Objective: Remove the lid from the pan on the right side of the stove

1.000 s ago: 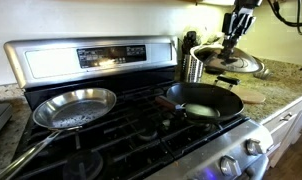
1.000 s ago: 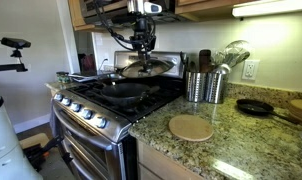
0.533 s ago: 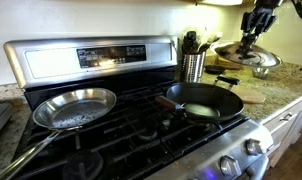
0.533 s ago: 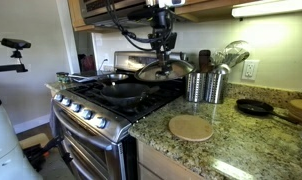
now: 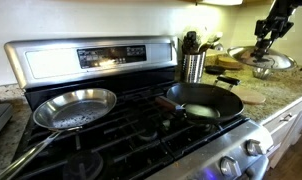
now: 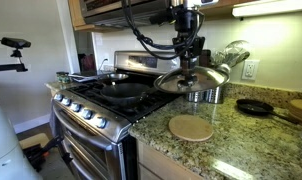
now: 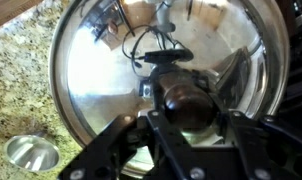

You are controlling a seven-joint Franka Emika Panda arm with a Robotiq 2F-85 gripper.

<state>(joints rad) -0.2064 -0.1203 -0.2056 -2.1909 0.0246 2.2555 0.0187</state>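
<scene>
Gripper (image 6: 189,60): black, boxy body tapering to two dark fingers (image 7: 151,125). In the wrist view the fingers are flat matte-black link bars joined at round pivot pins. Arm (image 6: 181,14) above the gripper: dark and bulky, detail blurred in both exterior views (image 5: 281,12). Thin black cables (image 6: 141,42) hang from the arm in loose loops. Any markings are too small to read.

You're in a home kitchen here. There's the stainless-steel stove (image 5: 91,58) with black grates and front knobs, a silver frying pan (image 5: 74,108) and the black pan (image 5: 204,101) on its burners. Speckled granite countertop (image 6: 226,150) runs alongside, with a utensil canister (image 6: 203,86), a wall outlet (image 6: 250,69) and wooden cabinets (image 6: 79,12) overhead.
</scene>
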